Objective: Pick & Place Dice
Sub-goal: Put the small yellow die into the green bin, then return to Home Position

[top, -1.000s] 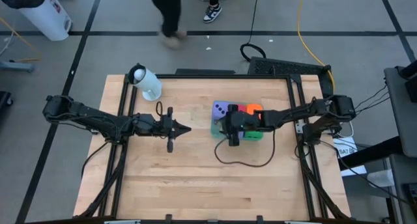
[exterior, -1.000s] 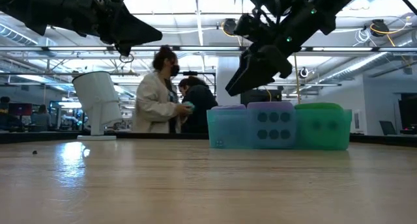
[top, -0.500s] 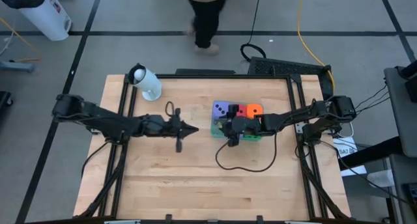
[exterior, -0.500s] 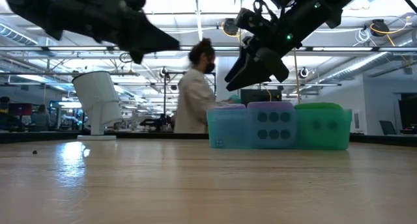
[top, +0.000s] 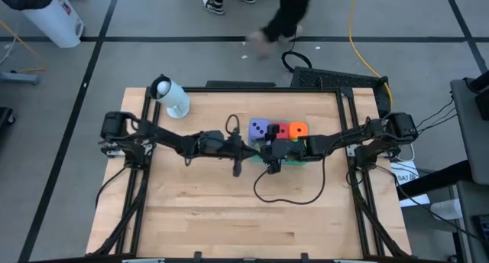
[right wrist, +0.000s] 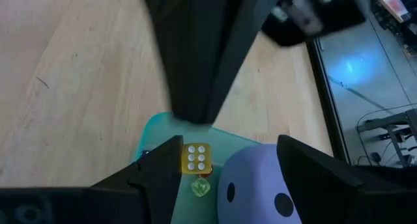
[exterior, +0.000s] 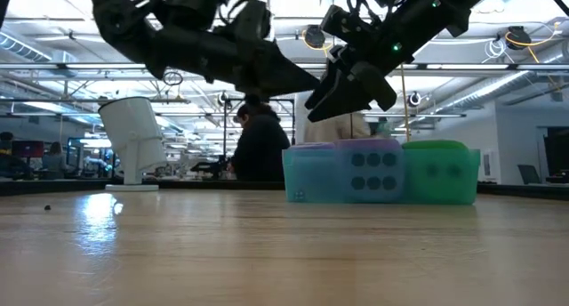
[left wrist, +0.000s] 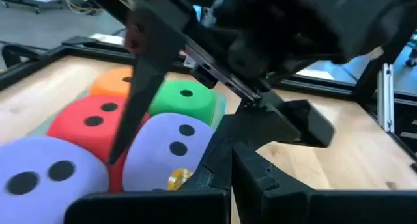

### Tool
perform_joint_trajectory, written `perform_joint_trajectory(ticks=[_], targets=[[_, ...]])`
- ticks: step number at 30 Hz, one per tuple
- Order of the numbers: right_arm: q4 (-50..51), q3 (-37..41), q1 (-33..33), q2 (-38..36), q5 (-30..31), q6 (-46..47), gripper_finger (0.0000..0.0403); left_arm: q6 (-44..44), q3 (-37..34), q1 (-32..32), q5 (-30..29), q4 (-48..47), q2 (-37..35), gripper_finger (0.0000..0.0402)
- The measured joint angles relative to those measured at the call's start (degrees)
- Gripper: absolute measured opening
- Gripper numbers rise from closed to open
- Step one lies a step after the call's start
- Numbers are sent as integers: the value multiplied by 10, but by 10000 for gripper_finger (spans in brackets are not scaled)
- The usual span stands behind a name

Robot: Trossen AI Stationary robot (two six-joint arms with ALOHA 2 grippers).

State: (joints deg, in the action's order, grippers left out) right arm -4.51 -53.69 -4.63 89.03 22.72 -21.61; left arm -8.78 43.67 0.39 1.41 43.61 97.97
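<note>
Soft, round-cornered foam dice (top: 280, 131) sit packed in a translucent teal tray (exterior: 302, 183) on the wood-grain worktop (top: 191, 209). Above it, the left pincer (top: 252, 146) is pressed together, empty; the right pincer (right wrist: 225, 160) stands apart.

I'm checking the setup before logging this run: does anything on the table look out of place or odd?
Mostly tidy: the big dice sit packed in the teal tray. One oddity: a tiny yellow die and a small green piece lie in the tray beside a purple die, under the open right hand. The shut left hand crowds close.
</note>
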Motion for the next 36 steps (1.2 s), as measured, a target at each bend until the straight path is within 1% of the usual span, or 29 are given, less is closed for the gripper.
perform_joint_trajectory(ticks=[5,10,16,20,23,26,29,33,34,36], targets=[[-3,0,0,0,0,0,236,-7,25,12,1,-2,42,2],[-6,0,0,0,-2,-2,237,-19,27,28,0,1,63,2],[-8,0,0,0,-2,-3,237,-18,27,32,1,-11,62,2],[-5,0,-3,-7,-1,11,231,10,26,26,1,-49,36,2],[2,0,-8,-36,-4,43,223,45,18,16,0,-100,-22,1],[47,0,-19,-87,-11,74,209,88,1,1,-7,-164,-110,1],[60,18,-25,-158,-71,116,187,128,-31,-18,-46,-220,-214,1],[22,85,-25,-275,-154,199,134,149,-84,-36,-95,-289,-357,1],[20,103,-25,-307,-167,224,115,149,-95,-37,-102,-307,-389,1],[11,139,-25,-372,-168,266,71,148,-121,-37,-113,-348,-453,2]])
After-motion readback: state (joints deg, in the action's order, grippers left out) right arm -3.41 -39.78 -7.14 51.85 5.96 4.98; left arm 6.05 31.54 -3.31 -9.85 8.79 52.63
